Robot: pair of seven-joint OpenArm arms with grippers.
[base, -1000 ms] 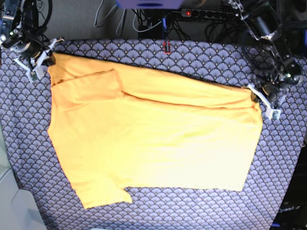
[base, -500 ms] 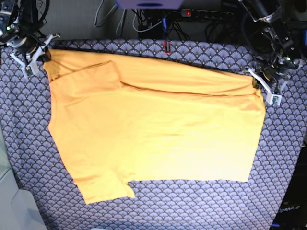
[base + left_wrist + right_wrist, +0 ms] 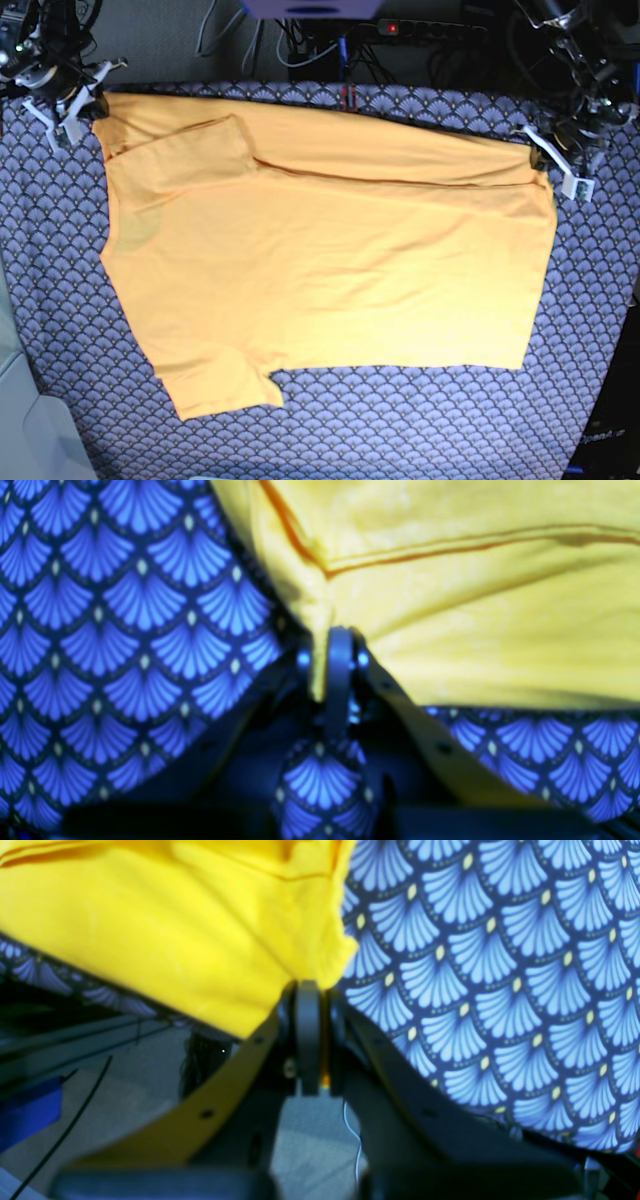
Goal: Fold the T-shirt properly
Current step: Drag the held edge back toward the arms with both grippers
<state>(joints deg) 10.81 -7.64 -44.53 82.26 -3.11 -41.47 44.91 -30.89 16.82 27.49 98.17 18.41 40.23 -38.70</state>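
The yellow-orange T-shirt lies spread on the patterned table, with its far edge folded over and one sleeve lying on top at the upper left. My left gripper is shut on the shirt's far right corner at the table's right side. My right gripper is shut on the shirt's far left corner near the table's back left edge. Both corners are pinched between closed jaws in the wrist views.
The table wears a blue fan-patterned cloth. Cables and a power strip lie behind the far edge. The right wrist view shows the floor past the table's edge.
Both grippers have moved toward the far edge with the shirt's corners, dragging the whole shirt along. The shirt lies flatter and its near hem has shifted up the table.
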